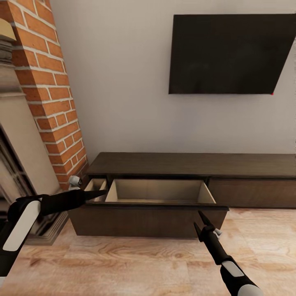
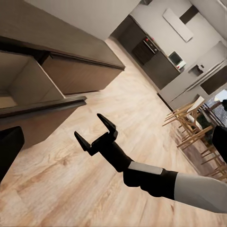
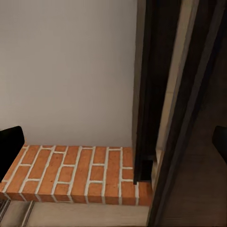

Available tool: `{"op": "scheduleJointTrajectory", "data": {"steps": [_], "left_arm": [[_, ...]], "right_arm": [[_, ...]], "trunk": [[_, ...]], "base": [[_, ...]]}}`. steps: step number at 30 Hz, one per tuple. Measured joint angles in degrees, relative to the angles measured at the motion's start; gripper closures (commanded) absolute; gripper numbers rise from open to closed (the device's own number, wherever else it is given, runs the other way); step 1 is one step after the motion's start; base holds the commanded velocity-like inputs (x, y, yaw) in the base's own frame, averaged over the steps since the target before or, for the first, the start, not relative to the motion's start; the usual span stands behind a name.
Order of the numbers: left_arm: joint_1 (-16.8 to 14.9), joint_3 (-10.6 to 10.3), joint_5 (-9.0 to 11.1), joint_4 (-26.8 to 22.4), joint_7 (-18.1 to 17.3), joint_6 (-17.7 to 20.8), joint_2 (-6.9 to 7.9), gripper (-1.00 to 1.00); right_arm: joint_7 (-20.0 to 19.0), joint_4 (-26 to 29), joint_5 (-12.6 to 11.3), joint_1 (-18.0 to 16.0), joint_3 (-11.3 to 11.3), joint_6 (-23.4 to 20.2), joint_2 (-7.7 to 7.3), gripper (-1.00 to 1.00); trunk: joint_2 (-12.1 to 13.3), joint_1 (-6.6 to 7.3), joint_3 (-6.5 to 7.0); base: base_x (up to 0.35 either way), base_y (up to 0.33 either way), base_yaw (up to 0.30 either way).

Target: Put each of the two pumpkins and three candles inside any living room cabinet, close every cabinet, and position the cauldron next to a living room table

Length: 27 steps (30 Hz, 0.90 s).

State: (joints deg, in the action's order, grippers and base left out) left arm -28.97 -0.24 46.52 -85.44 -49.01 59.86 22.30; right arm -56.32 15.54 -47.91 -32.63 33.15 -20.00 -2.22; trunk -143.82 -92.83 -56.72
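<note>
Right gripper (image 1: 205, 227), fingers spread and empty, hangs just in front of the pulled-out drawer front of the cabinet (image 1: 193, 164), near that front's right end; in the left wrist view the same gripper (image 2: 96, 130) shows its two black fingers parted above the wood floor (image 2: 118, 85), apart from the drawer edge. Left gripper (image 1: 100, 192) reaches in from the left, its dark tip lying across the drawer's left corner; whether its fingers are parted or closed cannot be told. Cabinet: long, low, dark brown, set against the white wall (image 1: 123, 82); its left front is drawn out as a drawer (image 1: 160, 191), showing a pale interior with a narrow side compartment at the left and a wide one beside it; nothing can be made out lying in the visible part of either; the right front (image 1: 250, 191) sits flush and closed. In the right wrist view the drawer's dark edge (image 3: 187, 118) runs close before the camera, with the pale inner panel beside it. Surroundings: a red brick column (image 1: 49, 94) stands just left of the cabinet, with a pale stone fireplace surround (image 1: 24, 135) further left; a dark flat television (image 1: 230, 53) hangs on the wall above the cabinet; in the left wrist view, wooden chairs (image 2: 189, 123) and dark kitchen units (image 2: 151, 56) lie well beyond.
</note>
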Motion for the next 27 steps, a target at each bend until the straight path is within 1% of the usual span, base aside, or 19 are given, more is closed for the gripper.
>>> {"op": "scheduleJointTrajectory", "data": {"steps": [7, 18, 27], "left_arm": [[0.0, 0.0, -0.1, 0.0, 0.0, 0.0, 0.0, -1.0], [0.0, 0.0, -0.1, 0.0, 0.0, 0.0, 0.0, -1.0], [0.0, 0.0, -0.2, 0.1, 0.0, 0.0, 0.0, -1.0]], "right_arm": [[0.9, 0.0, 0.0, 0.0, 1.0, -0.8, -0.12, -1.0], [1.0, 0.1, 0.0, 0.0, 1.1, -0.8, -0.15, -1.0], [1.0, 0.0, 0.0, 0.0, 1.1, -0.8, -0.14, -1.0]], "trunk": [[0.1, 0.18, 1.55], [0.2, 0.46, 3.99], [0.4, 0.69, 5.99]], "base": [[0.0, 0.0, 0.0], [-0.005, 0.0, 0.0], [-0.121, 0.0, 0.0]]}}
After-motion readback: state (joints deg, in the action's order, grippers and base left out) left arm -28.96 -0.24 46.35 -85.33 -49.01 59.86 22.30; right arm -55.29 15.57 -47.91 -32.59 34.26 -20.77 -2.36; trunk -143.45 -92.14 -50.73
